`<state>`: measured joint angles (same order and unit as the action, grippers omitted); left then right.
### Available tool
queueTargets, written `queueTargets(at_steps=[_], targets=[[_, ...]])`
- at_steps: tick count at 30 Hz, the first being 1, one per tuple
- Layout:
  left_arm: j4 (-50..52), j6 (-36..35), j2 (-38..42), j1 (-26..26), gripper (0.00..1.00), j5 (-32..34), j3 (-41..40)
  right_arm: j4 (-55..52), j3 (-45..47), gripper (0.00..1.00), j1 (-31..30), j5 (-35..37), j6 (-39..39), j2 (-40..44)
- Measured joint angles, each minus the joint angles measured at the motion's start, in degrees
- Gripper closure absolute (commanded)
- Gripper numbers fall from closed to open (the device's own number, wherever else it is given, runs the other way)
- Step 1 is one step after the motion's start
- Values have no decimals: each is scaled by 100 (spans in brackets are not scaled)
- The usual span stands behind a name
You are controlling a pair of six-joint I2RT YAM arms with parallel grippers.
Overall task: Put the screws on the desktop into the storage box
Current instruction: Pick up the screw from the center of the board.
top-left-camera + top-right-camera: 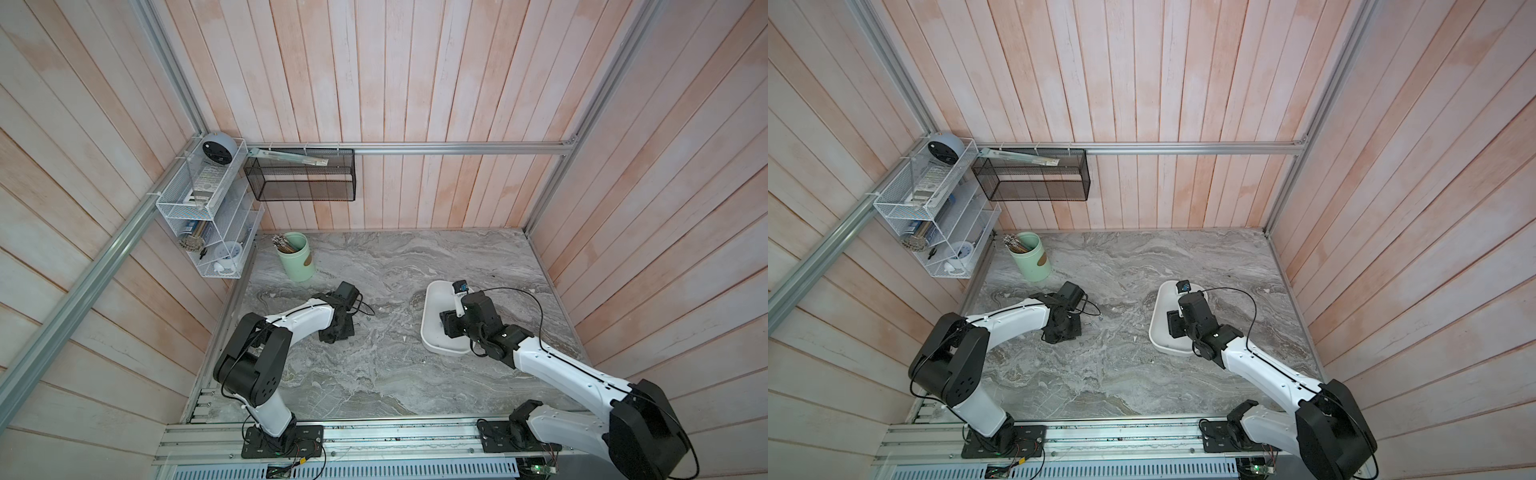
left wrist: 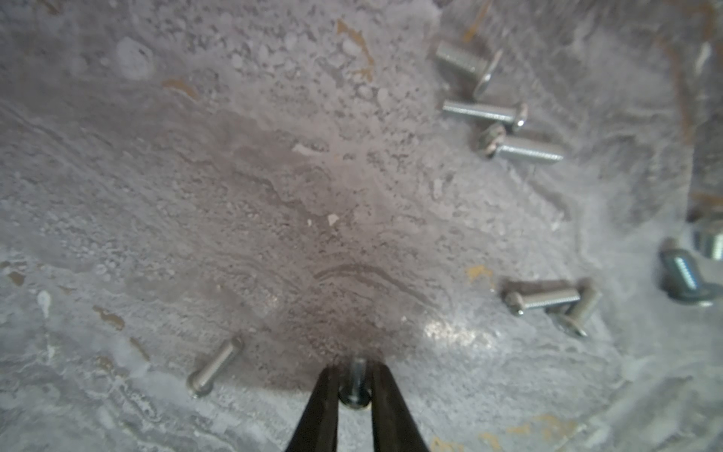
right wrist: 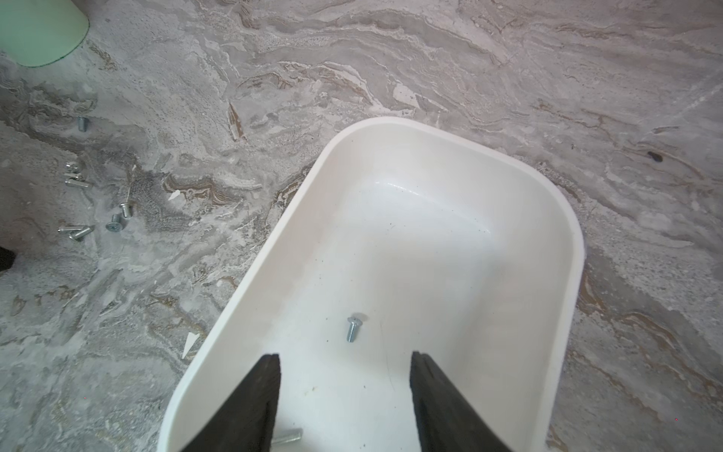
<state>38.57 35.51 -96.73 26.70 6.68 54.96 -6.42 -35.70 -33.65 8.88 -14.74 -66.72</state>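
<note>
Left gripper: the left gripper [image 2: 355,368] is low on the grey marble-patterned desktop [image 1: 374,374], its black jaws drawn together on a short silvery metal screw [image 2: 354,391], pinching it at the head end.
Why so low: the screw lies flat, so the tips must reach the surface to catch it.
Loose screws: several loose screws [image 2: 483,110] lie scattered nearby on the marble, some touching in pairs, one just beside the jaws.
Right gripper: the right gripper [image 3: 345,355] hangs above the shallow white plastic storage box [image 3: 410,156], jaws apart and empty, apparently parked at the drop spot.
Box contents: two screws [image 3: 353,328] lie inside.
Progress: early, judging by the many screws outside.
</note>
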Motion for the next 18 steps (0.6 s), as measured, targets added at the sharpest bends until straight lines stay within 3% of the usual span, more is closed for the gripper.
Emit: queueTargets(at_steps=[18], targets=[[13,2,42,0,90,-2,0,0,0,41,0,-22,0,-15]])
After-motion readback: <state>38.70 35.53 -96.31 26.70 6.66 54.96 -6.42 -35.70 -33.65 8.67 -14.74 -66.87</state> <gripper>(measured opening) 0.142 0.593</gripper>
